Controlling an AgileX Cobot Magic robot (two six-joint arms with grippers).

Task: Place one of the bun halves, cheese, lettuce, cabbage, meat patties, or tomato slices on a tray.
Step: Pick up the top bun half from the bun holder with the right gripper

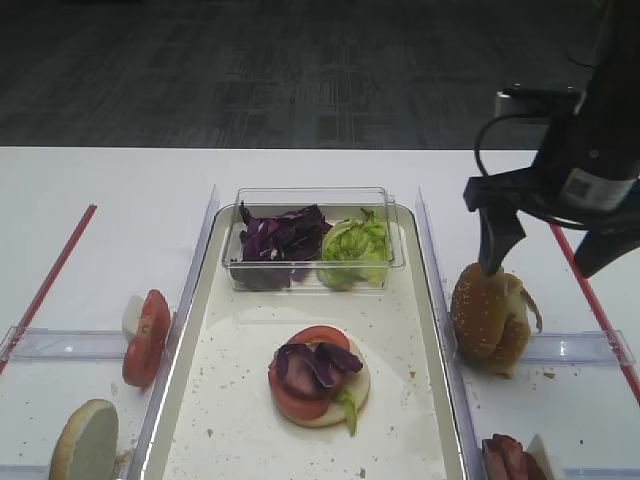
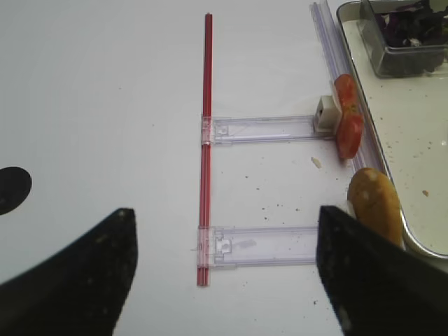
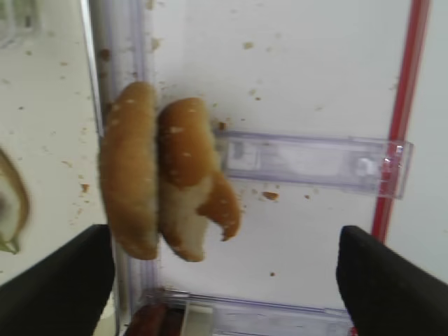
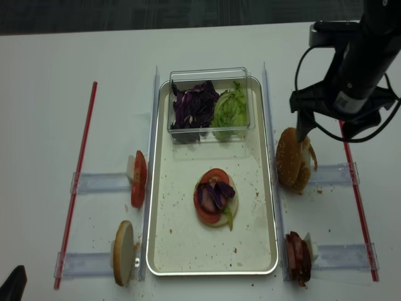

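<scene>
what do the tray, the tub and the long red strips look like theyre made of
Tray: probably metal; smooth cream-white, slightly glossy, moulded rim.
Tub: clear glossy plastic; the cabbage and lettuce show through.
Red strips: apparently translucent plastic.

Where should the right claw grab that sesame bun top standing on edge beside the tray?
Grip the bun top across its thin width, coming straight down from above. It stands on edge against a torn bun, so the open right claw probably needs one finger between them, the other on the dome facing the tray.
</scene>
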